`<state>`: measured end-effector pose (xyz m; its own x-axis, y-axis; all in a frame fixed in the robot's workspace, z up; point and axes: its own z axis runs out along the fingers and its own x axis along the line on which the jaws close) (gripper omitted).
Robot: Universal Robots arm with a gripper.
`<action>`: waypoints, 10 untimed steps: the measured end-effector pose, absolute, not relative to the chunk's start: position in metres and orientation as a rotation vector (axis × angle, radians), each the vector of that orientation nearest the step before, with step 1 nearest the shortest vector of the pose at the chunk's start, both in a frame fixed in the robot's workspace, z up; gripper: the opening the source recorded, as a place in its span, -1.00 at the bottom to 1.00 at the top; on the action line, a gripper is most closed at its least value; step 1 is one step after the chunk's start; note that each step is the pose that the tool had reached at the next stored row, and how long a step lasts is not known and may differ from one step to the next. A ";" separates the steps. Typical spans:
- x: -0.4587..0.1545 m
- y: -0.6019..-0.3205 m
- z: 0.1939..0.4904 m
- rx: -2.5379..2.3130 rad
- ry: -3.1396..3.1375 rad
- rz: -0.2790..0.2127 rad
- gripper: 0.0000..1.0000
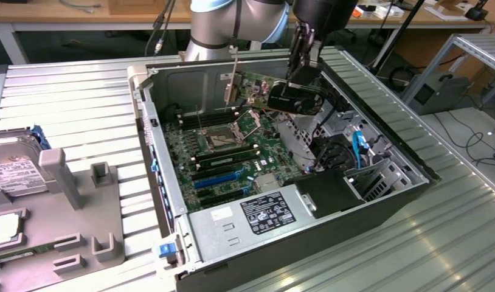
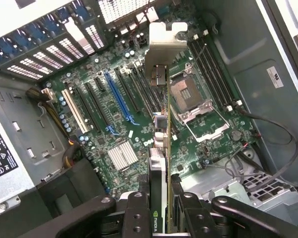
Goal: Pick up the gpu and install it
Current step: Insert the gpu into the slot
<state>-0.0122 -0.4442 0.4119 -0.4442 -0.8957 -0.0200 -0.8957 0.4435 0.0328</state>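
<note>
**Gpu held above the motherboard**

The gpu (image 1: 272, 96) hangs over the motherboard (image 1: 223, 143), apparently clear of it. Its silver bracket (image 2: 164, 47) is at the end away from the gripper (image 1: 301, 76). The arm reaches down into the open case (image 1: 312, 237), with the fingers (image 2: 138, 213) clamped on the card's two faces.

Green board, black shroud, silver bracket on gpu (image 1: 268, 94). Black gripper (image 2: 162, 201). Dark green motherboard (image 2: 97, 136) with blue slot (image 2: 120, 96), cream slot (image 2: 74, 111), silver finned heatsink (image 2: 121, 154). Black case (image 1: 329, 243), grey inside. Black sticker (image 1: 268, 213), white print. Ribbed silver table (image 1: 69, 103). Blue cable (image 1: 359, 149). White label on silver drive (image 1: 11, 167).
</note>
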 end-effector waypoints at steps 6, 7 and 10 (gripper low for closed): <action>-0.011 -0.444 0.412 1.714 -2.630 -0.060 -0.47; -0.011 -0.444 0.412 1.730 -2.620 -0.060 -0.47; -0.011 -0.444 0.412 1.756 -2.602 -0.060 -0.47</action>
<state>-0.0111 -0.4442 0.4118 -0.3744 -0.9271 -0.0198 -0.9270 0.3737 0.0327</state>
